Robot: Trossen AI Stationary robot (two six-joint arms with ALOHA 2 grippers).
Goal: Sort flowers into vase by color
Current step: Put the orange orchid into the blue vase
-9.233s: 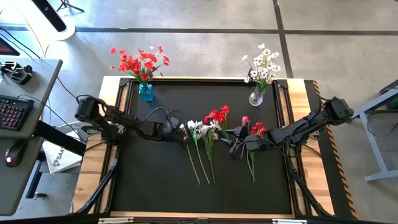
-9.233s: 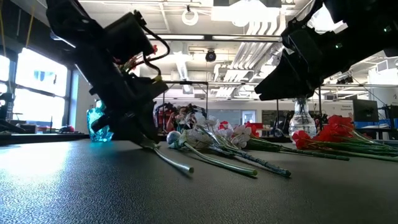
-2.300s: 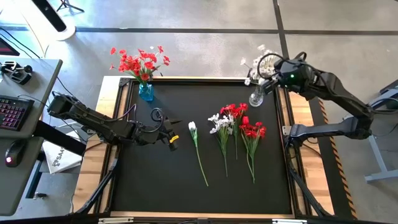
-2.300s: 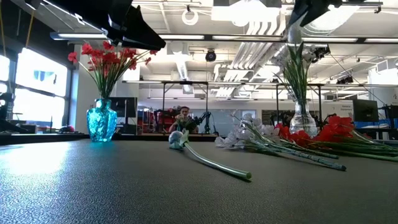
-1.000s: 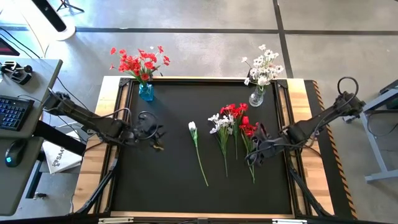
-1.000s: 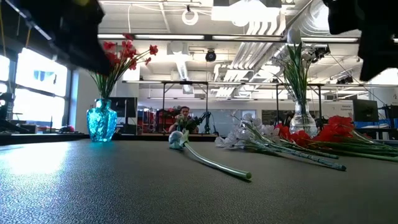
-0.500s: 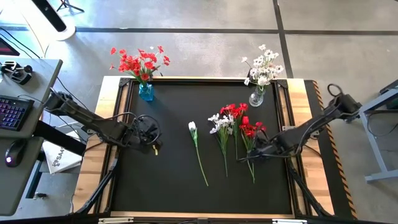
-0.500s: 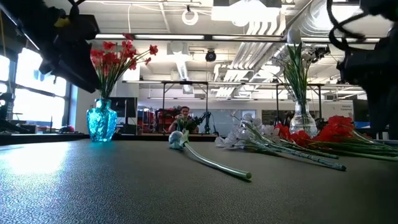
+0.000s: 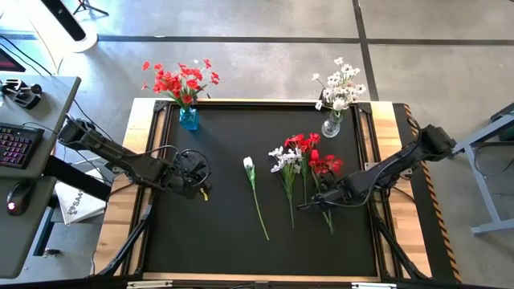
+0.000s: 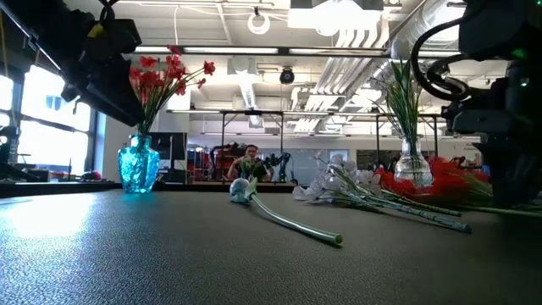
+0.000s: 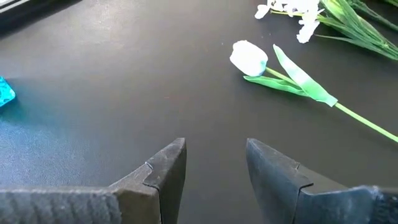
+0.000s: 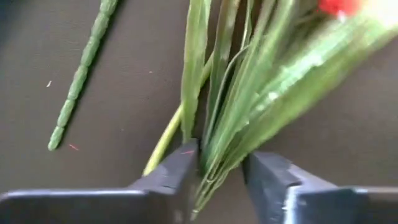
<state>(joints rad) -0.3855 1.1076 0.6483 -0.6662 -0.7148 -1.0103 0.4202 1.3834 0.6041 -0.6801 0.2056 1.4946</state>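
Observation:
A blue vase [image 9: 188,119] with red flowers and a clear vase [image 9: 331,126] with white flowers stand at the table's far edge. On the black mat lie a white tulip [image 9: 249,164], a white spray [image 9: 283,160], a red flower [image 9: 301,143] and a red spray [image 9: 324,166]. My right gripper [image 9: 309,205] is low over the red spray's stems and shut on them. My left gripper [image 9: 201,189] hovers open left of the tulip [image 11: 249,58], touching nothing. My right gripper pinches the red spray's bundle of green stems and leaves [image 12: 214,155] between its two fingers [image 12: 177,171], partway down the stems and well below the blooms. It comes slanting down from the table's right, fingers across the stems. The spray still lies along the mat.
A thick green stem [image 12: 81,81] of the neighbouring red flower lies just beside the held bundle. Wooden borders [image 9: 128,217] frame the mat. A desk with a keyboard [image 9: 20,144] stands off the table's left. Bare mat lies near the front edge [image 9: 241,257].
My right gripper has moved toward the table's left and come down onto the red spray's stems, its fingers closing around them. In the low view the red blooms have stirred and blurred. My left gripper has stayed about where it was.

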